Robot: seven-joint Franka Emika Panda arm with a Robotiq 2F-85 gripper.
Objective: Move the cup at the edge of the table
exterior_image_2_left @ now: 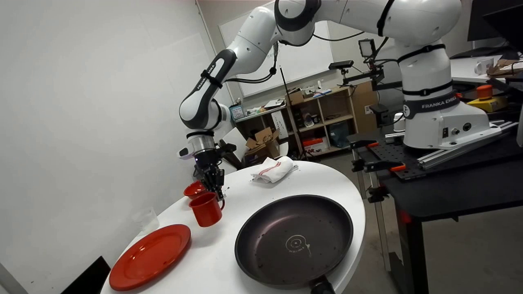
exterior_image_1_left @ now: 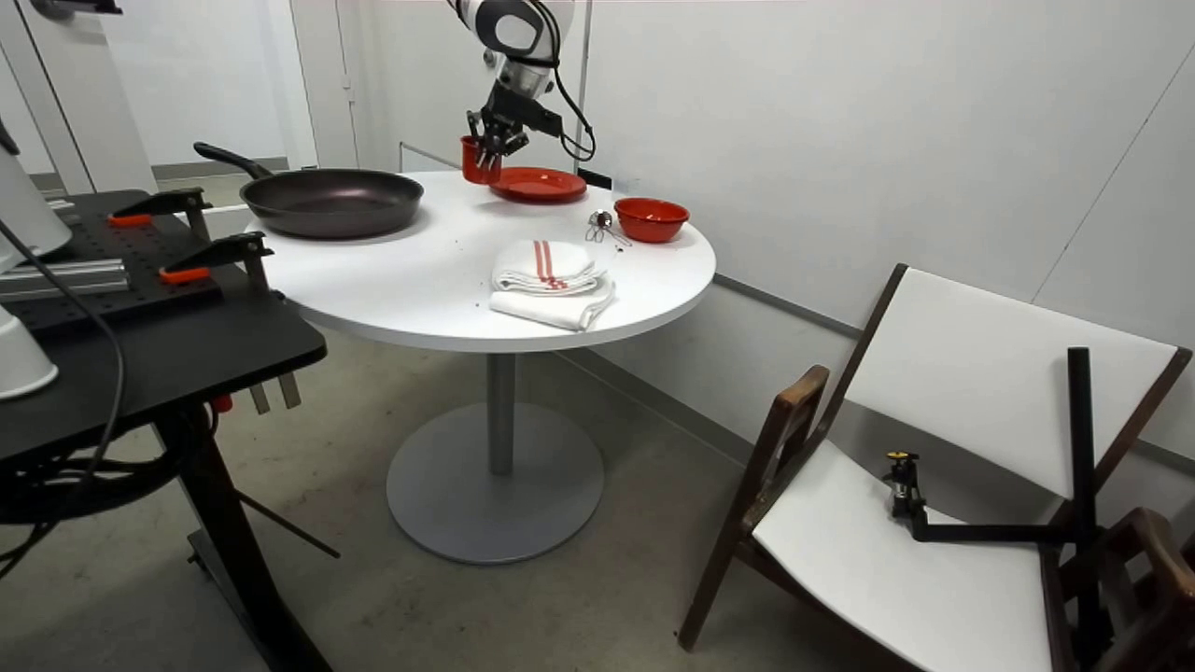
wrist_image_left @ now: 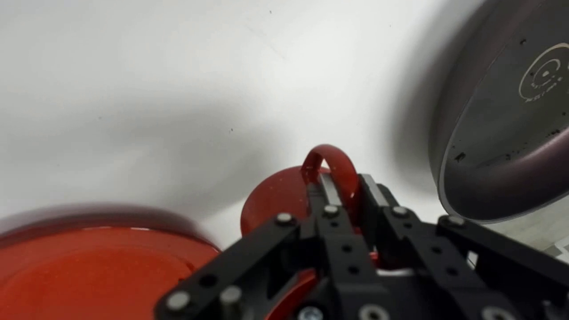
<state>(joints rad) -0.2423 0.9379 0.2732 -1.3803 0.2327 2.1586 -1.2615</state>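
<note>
White arm (exterior_image_2_left: 250, 43); black cables (exterior_image_2_left: 272, 71); black straps (exterior_image_2_left: 425, 92); FRANKA EMIKA lettering (exterior_image_2_left: 439, 103)

Wrist view: cup (wrist_image_left: 276, 198) partly hidden, pan (wrist_image_left: 498, 133) cropped.

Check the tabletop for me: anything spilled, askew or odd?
Yes: dark specks inside the frying pan, with smaller ones on the white table. They look like stray debris, though I can't tell what kind.

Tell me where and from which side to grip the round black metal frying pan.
I'd take the round black metal frying pan by its long black handle, from above, jaws closing across it. In an exterior view the handle juts out and slants upward with nothing over it, narrower than the broad body. The hand holds the small red cylindrical mug, so set that down first.
</note>
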